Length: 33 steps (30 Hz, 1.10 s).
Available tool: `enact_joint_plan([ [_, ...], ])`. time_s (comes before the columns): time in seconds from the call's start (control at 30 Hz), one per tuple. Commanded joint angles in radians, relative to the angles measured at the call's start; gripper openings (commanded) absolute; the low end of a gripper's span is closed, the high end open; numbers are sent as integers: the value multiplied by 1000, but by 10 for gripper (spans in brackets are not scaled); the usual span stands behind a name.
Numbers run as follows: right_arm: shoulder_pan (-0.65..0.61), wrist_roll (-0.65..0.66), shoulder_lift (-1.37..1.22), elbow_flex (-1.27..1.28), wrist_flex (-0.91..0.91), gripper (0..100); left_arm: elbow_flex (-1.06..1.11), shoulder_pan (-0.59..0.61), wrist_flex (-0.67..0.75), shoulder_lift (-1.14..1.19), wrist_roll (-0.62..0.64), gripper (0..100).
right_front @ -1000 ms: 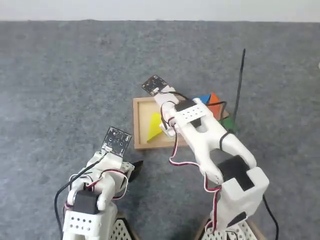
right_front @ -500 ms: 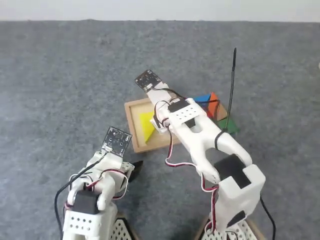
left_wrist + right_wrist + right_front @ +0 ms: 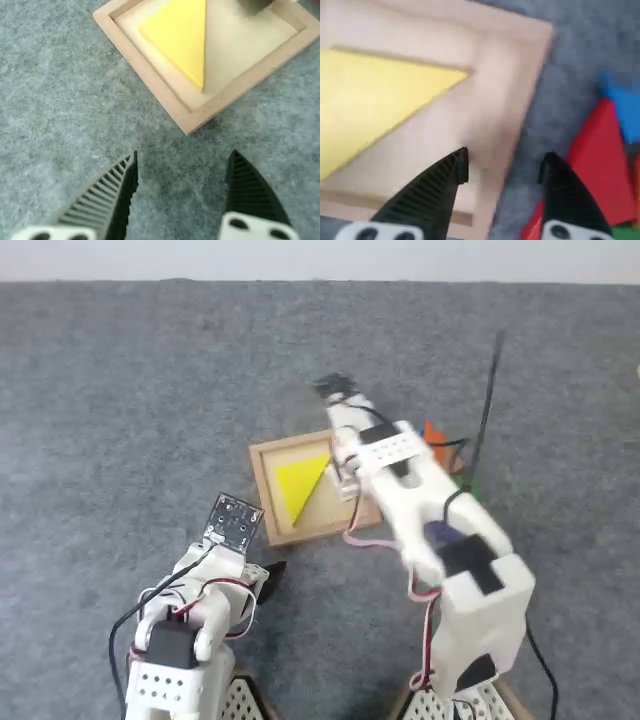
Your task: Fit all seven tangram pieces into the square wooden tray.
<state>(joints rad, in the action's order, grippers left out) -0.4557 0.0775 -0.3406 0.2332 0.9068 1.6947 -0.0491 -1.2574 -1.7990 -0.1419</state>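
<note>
Right pincer (image 3: 502, 159) released, empty, over tray (image 3: 260, 490) rim; left pincer (image 3: 183, 159) released, short of tray. Yellow triangle (image 3: 298, 483) lies in tray. Next, likely: reach across, grasp red piece (image 3: 600, 150) beside tray.

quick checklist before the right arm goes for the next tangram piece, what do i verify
1. Right gripper open and empty: ok.
2. Yellow triangle lying inside the wooden tray: ok.
3. Red piece and blue piece outside the tray, close to the right gripper: ok.
4. Left gripper open over the carpet, short of the tray: ok.
5. All seven pieces accounted for: cannot tell, the right arm covers much of the pile.
</note>
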Motion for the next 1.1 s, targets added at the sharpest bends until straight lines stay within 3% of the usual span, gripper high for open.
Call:
enact_joint_plan([
  [0.0,117,-18,-13,-40,62,242,-12,-8,-5,-17,6,280],
  [0.4,220,-94,22,6,122,241,-12,-8,-5,-17,6,280],
  [0.53,205,-92,159,127,4,241,-12,-8,-5,-17,6,280],
  [0.8,24,41,470,285,-171,241,-12,-8,-5,-17,6,280],
  [1.07,12,61,315,265,-453,241,-12,-8,-5,-17,6,280],
])
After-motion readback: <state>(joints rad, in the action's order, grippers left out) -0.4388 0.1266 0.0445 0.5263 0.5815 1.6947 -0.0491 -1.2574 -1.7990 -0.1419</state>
